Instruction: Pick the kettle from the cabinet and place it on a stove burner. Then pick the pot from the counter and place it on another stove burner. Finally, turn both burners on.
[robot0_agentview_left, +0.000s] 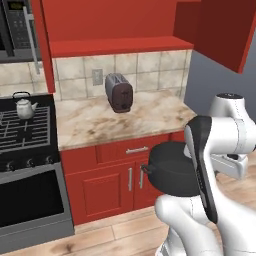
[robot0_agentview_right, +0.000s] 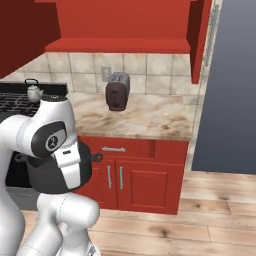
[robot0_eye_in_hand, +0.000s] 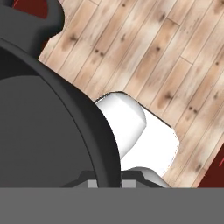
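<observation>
- The pot (robot0_agentview_left: 170, 167) is gripped at its rim by the closed gripper (robot0_eye_in_hand: 105, 181), held off the counter (robot0_agentview_left: 115, 125).
- The kettle (robot0_agentview_left: 24, 107) is seen on the stove (robot0_agentview_left: 25, 132).

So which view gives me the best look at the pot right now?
The left base view: the pot shows its open inside, rim and one side handle, off the counter beside the arm. In the right base view the arm covers much of it. The hand view shows just part of its inside, rim and wall, and a side handle.

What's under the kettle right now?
The kettle stands on the black grate of the stove, at a rear burner. The burner beneath is covered by the kettle and grate bars; whether it is lit cannot be seen.
</observation>
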